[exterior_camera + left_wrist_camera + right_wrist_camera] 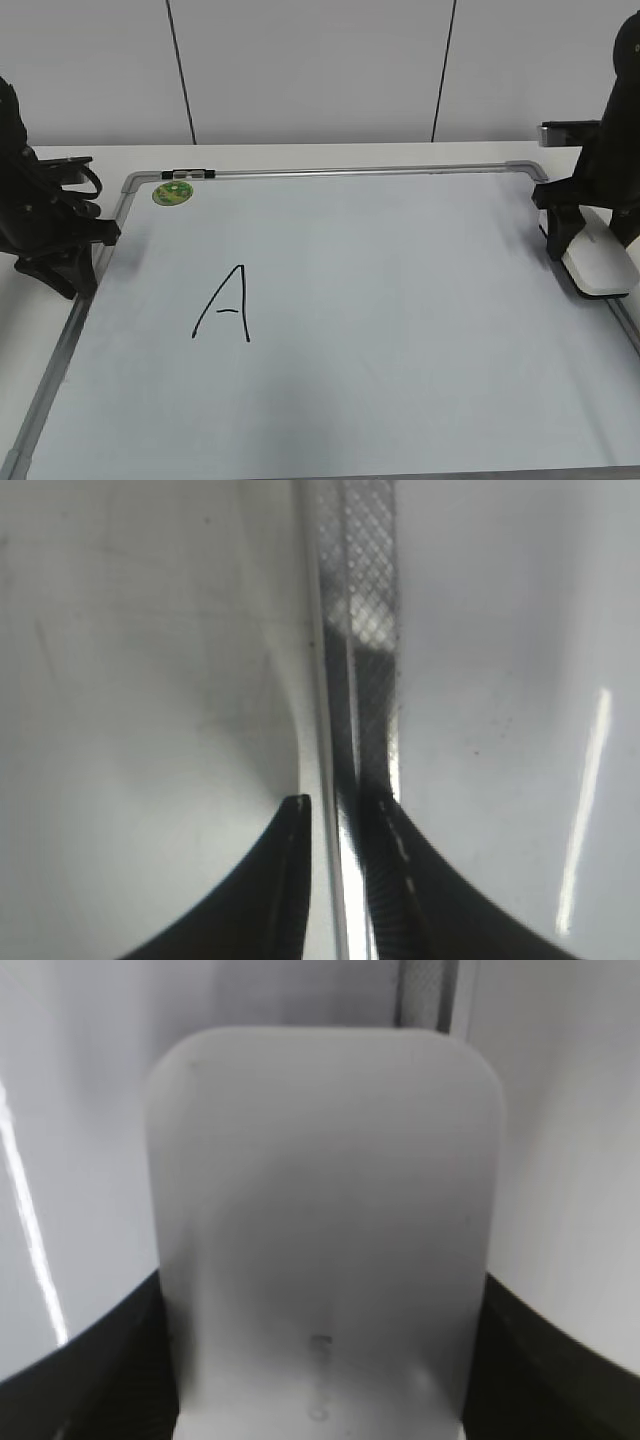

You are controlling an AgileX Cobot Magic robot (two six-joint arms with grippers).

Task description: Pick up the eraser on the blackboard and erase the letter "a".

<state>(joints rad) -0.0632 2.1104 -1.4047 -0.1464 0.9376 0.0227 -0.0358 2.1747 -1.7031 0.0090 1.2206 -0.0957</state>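
Observation:
The blackboard (400, 300) lies flat on the table, with a tall capital "A" (228, 310) in black marker at its left middle. No small lowercase "a" shows in any view. The white eraser (600, 268) sits at the board's right edge. My right gripper (590, 240) is shut on it, a black finger against each long side; the eraser (320, 1180) fills the right wrist view between the jaws (320, 1300). My left gripper (75, 272) is at the board's left edge. Its jaws (340, 802) are close together, with the grey frame rail (365, 630) between them.
A round green magnet (172, 193) sits at the board's far left corner. The white table (330, 155) runs behind the board, against a grey panelled wall. The board's front edge lies near the table's front edge.

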